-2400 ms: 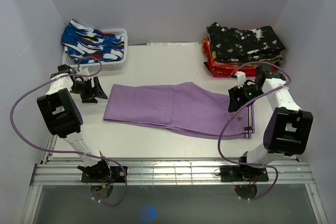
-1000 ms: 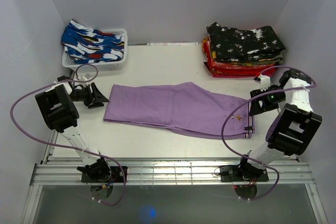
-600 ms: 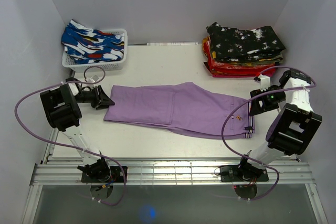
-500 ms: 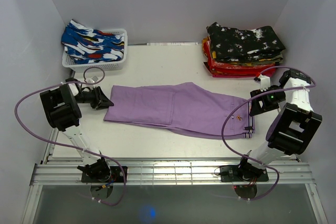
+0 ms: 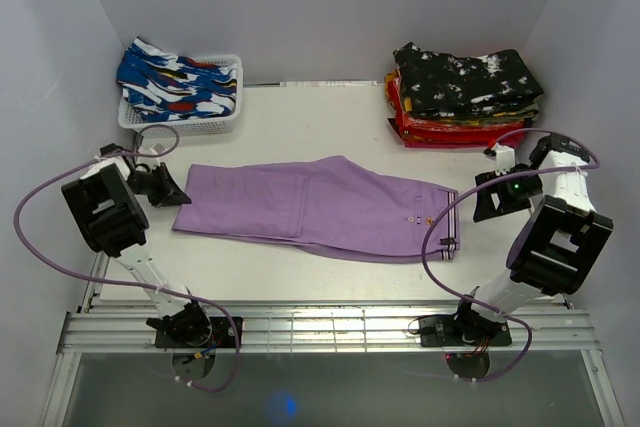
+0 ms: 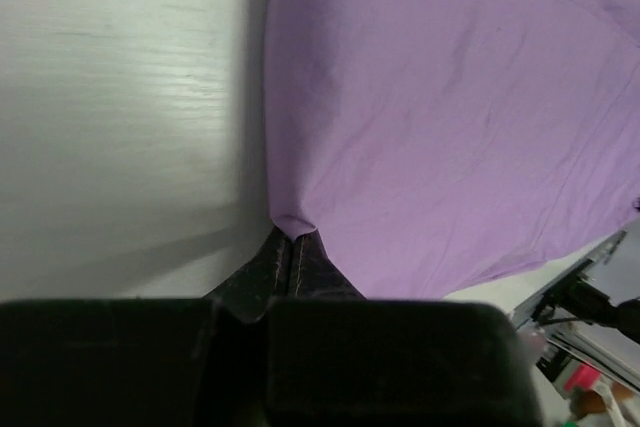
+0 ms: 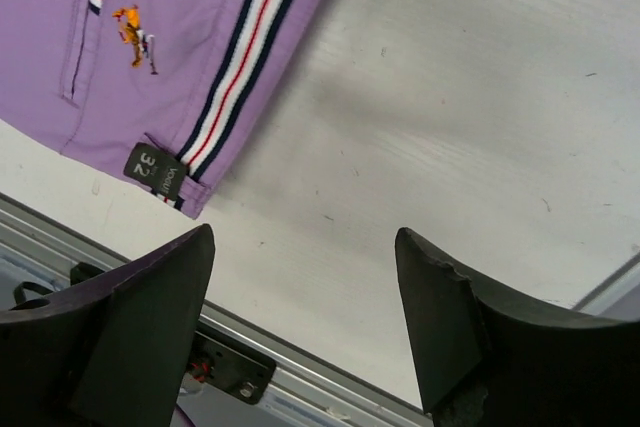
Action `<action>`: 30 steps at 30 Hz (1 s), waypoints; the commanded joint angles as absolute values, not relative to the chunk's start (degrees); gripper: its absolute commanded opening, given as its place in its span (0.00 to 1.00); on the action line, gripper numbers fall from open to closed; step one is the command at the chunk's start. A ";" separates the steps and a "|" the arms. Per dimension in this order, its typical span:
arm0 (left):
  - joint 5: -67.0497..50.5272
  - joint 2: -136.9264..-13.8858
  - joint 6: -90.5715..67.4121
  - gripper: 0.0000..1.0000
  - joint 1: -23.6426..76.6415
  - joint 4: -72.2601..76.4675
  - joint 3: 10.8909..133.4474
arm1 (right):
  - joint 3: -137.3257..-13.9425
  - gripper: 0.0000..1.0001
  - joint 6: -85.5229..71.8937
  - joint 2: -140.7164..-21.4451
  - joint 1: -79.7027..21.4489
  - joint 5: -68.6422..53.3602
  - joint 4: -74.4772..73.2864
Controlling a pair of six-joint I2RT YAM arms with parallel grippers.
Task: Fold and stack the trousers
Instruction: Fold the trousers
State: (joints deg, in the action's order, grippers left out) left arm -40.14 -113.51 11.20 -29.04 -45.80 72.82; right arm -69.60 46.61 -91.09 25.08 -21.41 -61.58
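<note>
Purple trousers (image 5: 320,209) lie flat across the middle of the table, legs to the left, waistband with a striped trim (image 5: 452,227) to the right. My left gripper (image 5: 178,196) is shut on the hem at the trousers' left end; in the left wrist view its fingertips (image 6: 291,243) pinch a small fold of purple cloth (image 6: 430,117). My right gripper (image 5: 482,201) stands open over bare table just right of the waistband, touching nothing; the right wrist view shows the striped waistband (image 7: 240,57) and a size label (image 7: 153,171) beyond its spread fingers (image 7: 160,297).
A white basket (image 5: 226,123) of blue patterned clothes stands at the back left. A stack of folded trousers (image 5: 465,92), black-and-white on top of red, sits at the back right. White walls close in both sides, and a metal rail (image 5: 330,327) runs along the near edge.
My left gripper closed on the trousers' left hem and pulled left, sliding the whole garment leftward. The waistband moved away from my right gripper, which also moved right, away from the trousers, and opened wider.
</note>
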 commanded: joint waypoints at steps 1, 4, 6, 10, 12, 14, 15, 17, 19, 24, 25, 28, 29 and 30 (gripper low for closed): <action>-35.16 -106.00 15.64 0.00 -30.59 -49.56 78.21 | -67.33 0.80 42.81 -90.61 25.31 -24.34 -58.45; -34.98 -104.16 17.93 0.00 -30.59 -53.87 81.64 | -66.89 0.83 38.69 -92.19 25.23 -29.08 -57.48; -35.42 -103.63 18.54 0.00 -30.59 -56.15 83.66 | -66.88 0.84 36.31 -94.47 25.14 -33.81 -56.78; -37.70 -104.06 17.93 0.00 -30.32 -60.98 87.53 | -64.52 0.84 28.42 -97.90 24.44 -42.26 -52.92; -38.32 -104.15 17.49 0.00 -29.97 -62.31 89.20 | -62.85 0.84 25.15 -99.48 23.21 -45.86 -48.62; -38.41 -103.63 17.23 0.00 -29.36 -63.36 89.73 | -59.61 0.85 20.34 -100.45 21.98 -47.10 -42.76; -38.41 -103.45 17.05 0.00 -29.18 -63.54 90.08 | -58.55 0.85 18.91 -101.59 20.75 -48.24 -40.80; -38.49 -103.18 17.31 0.00 -28.48 -65.03 91.23 | -55.57 0.82 15.05 -102.48 19.69 -50.09 -36.85; -37.71 -102.66 17.23 0.00 -27.86 -66.00 92.19 | -54.15 0.77 12.76 -103.88 18.02 -50.98 -31.48; -37.96 -102.22 16.70 0.00 -26.64 -69.08 96.32 | -50.98 0.47 7.48 -106.61 15.91 -42.22 -24.45; -38.06 -102.22 16.79 0.00 -26.11 -70.39 97.46 | -50.80 0.39 7.12 -106.70 15.91 -41.23 -24.00; -37.97 -101.25 14.69 0.00 -22.42 -71.98 102.12 | -51.41 0.08 6.68 -107.05 15.56 -38.32 -23.73; -37.71 -100.90 13.89 0.00 -21.11 -72.24 104.30 | -51.59 0.08 6.59 -107.05 15.56 -38.23 -23.73; -37.79 -100.72 13.02 0.00 -18.05 -72.33 105.20 | -51.68 0.08 6.50 -106.96 15.12 -38.23 -23.73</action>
